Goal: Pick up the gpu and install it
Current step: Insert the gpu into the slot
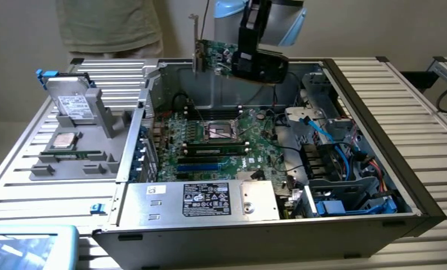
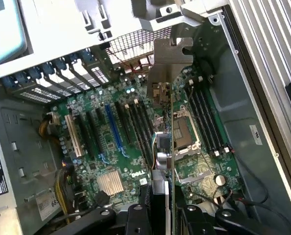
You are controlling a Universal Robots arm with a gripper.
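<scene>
Holding: end effector (image 1: pixel 246 67) clamped on the gpu (image 1: pixel 212 53)
Done: pickup, gpu hanging above motherboard (image 1: pixel 223 140)
Left: gpu not yet seated in it

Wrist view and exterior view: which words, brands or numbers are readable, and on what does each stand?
"DELL": white print on the motherboard.
"69": the only legible part of the print on a white sticker beside the yellow cables.
Too small to read: power supply label; hard drive label.
The gpu: no legible print.
</scene>
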